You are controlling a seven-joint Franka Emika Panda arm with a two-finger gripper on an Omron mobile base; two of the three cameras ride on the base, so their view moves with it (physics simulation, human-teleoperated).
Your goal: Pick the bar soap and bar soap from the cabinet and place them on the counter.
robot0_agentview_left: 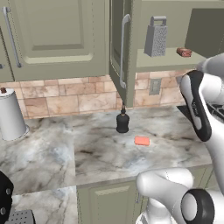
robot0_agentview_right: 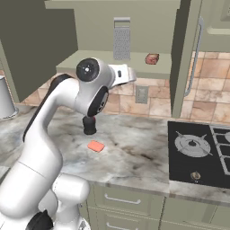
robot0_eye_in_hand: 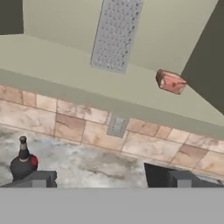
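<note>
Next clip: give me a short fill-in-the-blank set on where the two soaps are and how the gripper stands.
1. The salmon-orange bar soap lies on the ____.
2. The red-brown bar soap sits on the cabinet shelf, beside the metal ____.
3. On the counter, the thing nearest the orange soap is a black ____.
4. The gripper is ____ and holds nothing.

Missing words: counter; grater; bottle; open

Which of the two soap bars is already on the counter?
The orange bar soap, lying near the black bottle; the red-brown bar sits on the cabinet shelf.
</note>
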